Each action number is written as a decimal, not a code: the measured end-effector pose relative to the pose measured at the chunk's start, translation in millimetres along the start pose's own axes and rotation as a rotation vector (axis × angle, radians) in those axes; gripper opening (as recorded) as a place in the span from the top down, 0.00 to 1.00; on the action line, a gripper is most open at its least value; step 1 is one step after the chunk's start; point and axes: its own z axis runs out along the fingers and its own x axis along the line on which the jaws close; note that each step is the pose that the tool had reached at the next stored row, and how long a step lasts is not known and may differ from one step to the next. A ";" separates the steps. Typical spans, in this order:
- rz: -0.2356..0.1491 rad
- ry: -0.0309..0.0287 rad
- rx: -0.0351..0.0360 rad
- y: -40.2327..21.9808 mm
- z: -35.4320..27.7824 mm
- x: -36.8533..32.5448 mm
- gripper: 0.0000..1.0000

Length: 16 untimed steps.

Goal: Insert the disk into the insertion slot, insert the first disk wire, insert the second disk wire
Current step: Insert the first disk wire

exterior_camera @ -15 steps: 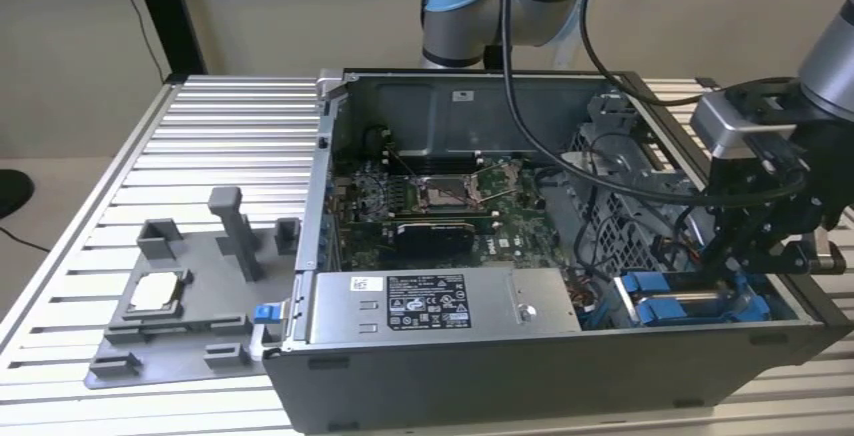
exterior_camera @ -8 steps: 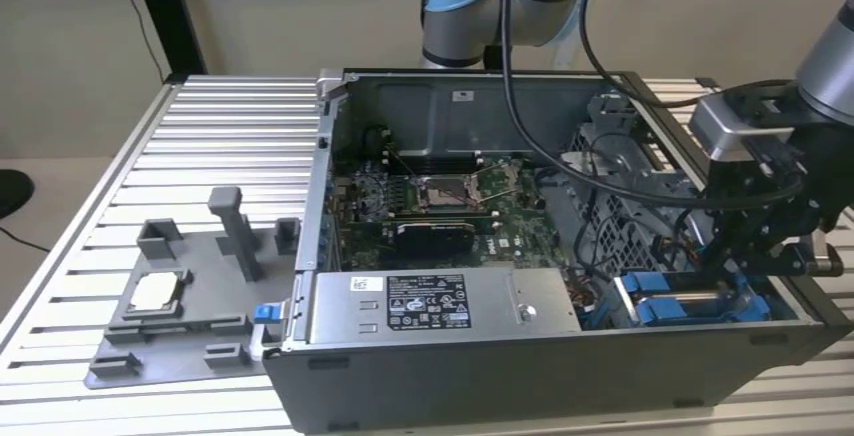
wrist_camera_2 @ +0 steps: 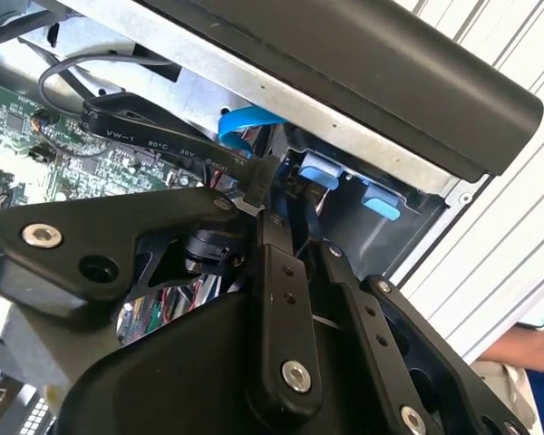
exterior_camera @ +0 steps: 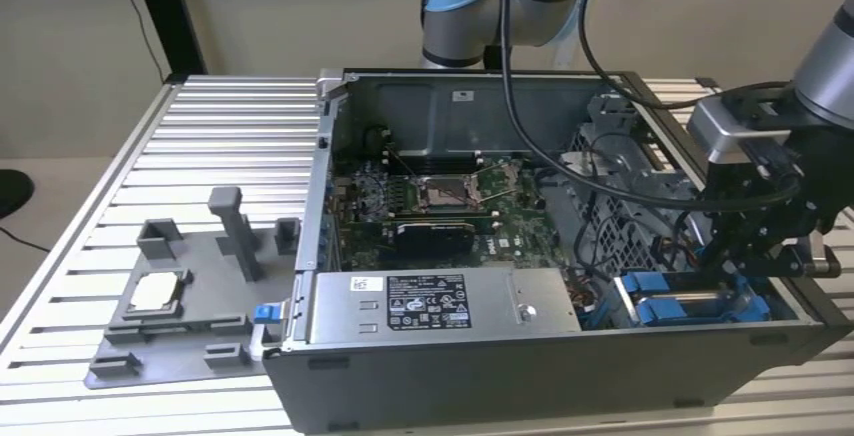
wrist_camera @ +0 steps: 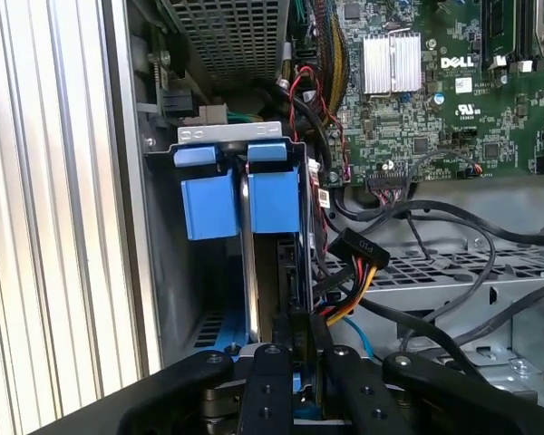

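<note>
- Black two-finger gripper (wrist_camera: 305, 344): clamped together on black flat wire connector (wrist_camera_2: 257, 186).
- Disk in bright blue plastic carrier frame (wrist_camera: 274, 195): seated in grey metal insertion slot (wrist_camera: 228, 134), at the exterior view's right inside open grey computer case (exterior_camera: 534, 376).

Disk (wrist_camera: 274, 195) in blue carrier seated in insertion slot (wrist_camera: 231, 134); gripper (wrist_camera: 299, 352) close by, blk wire connector (wrist_camera: 355, 250) beside.

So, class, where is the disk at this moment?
The disk sits low on the exterior view's right, inside the computer case, just right of the grey power-supply box.
</note>
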 end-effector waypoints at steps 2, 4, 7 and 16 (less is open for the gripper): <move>0.000 0.0000 -0.0001 0.0 0.0 0.0 1.00; 0.000 0.0003 0.0000 0.0 0.2 0.0 1.00; 0.000 0.0006 0.0001 0.0 1.3 0.0 1.00; 0.000 -0.0010 0.0000 0.0 2.0 -0.1 0.00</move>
